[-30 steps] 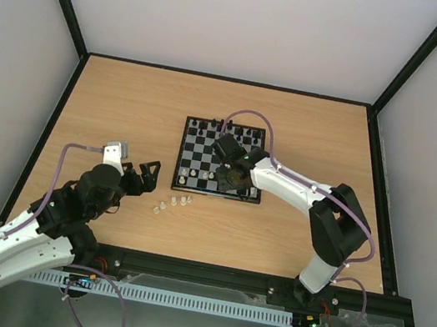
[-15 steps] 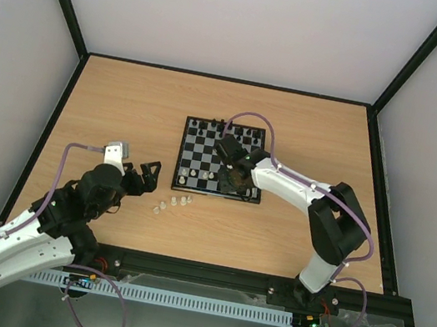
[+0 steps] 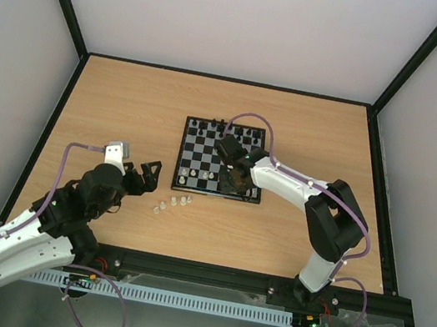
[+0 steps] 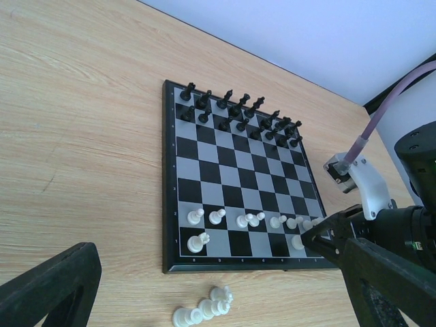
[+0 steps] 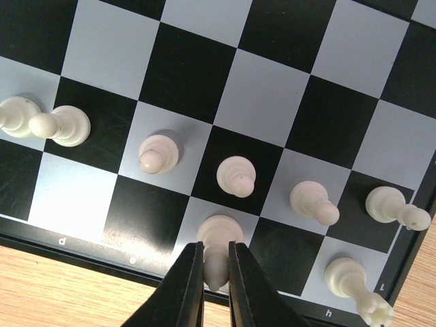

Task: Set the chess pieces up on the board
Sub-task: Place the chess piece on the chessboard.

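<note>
at the bottom centre of the right wrist view, the right claw point(image 5: 215, 253) is pinched narrow on one whitish chess piece point(image 5: 219, 228). its round base sits on a pale square in the edge row of the board point(image 5: 170, 75). just above it in that view a slanting line of whitish pawns point(image 5: 236, 176) crosses the frame, and another whitish figure point(image 5: 349, 279) stands on the corner square at lower right. left of the board in the top view, the left claw point(image 3: 146, 178) is spread wide with nothing between its fingers, over the wooden surface point(image 3: 127, 105). a small cluster of loose whitish pieces point(image 3: 173, 203) lies on the surface just below the board's lower left corner, between it and the left claw. black pieces point(image 4: 235, 109) fill the two far rows, in the upper part of the left wrist view.
</note>
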You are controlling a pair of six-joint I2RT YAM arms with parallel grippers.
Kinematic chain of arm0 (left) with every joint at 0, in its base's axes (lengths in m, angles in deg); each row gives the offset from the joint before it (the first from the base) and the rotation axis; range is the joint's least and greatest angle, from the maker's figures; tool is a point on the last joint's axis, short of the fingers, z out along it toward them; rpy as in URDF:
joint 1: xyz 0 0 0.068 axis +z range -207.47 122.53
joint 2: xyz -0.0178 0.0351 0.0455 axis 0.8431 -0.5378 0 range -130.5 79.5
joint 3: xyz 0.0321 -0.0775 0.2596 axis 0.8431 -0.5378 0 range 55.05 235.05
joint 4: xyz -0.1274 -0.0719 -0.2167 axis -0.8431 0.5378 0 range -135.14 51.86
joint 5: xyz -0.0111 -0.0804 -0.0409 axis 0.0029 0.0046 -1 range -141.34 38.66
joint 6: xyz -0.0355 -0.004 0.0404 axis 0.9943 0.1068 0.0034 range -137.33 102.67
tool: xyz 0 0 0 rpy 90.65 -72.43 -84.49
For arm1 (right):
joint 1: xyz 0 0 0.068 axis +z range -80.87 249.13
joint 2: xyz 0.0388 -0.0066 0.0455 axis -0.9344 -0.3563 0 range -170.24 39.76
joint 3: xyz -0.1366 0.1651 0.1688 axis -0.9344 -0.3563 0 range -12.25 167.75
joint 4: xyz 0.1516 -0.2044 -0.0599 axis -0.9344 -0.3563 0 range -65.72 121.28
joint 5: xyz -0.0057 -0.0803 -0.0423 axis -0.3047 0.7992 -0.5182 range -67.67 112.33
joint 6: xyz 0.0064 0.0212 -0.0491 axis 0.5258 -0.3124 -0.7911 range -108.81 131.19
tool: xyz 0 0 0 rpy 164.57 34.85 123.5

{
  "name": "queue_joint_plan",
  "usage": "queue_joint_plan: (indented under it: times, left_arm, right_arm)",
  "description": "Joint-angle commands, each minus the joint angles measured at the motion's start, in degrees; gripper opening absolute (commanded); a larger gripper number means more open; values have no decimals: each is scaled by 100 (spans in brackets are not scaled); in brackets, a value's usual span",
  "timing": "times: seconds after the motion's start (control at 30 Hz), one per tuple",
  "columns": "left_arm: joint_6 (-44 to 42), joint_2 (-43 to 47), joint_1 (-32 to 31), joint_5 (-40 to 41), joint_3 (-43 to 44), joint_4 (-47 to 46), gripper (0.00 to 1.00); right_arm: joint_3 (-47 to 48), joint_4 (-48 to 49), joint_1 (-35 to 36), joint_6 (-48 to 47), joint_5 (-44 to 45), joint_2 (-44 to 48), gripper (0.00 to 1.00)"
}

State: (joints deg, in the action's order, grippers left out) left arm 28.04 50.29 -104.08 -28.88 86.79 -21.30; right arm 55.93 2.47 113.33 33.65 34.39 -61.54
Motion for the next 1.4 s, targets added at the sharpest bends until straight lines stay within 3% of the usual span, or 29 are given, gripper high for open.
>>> queue_joint_plan:
  times: [0.0,0.57,1.03,1.17,1.37]
  left_arm:
    - [-87,-14,-8,56,26,-117,99]
    - [-93,-97,-11,65,45,-133,99]
    - [-50,-76,-15,50,8,-132,99]
    - [-50,-76,-15,176,39,-59,100]
    - [95,115,-11,541,160,264,100]
  right_arm:
    - [-18,-177,-28,-57,-43,-135,11]
    - [-108,-159,-26,-45,-212,60,19]
    - [-202,-221,-31,48,-254,491,33]
    - [-204,-272,13,57,-341,846,40]
    - [-186,-198,510,132,-601,1346,62]
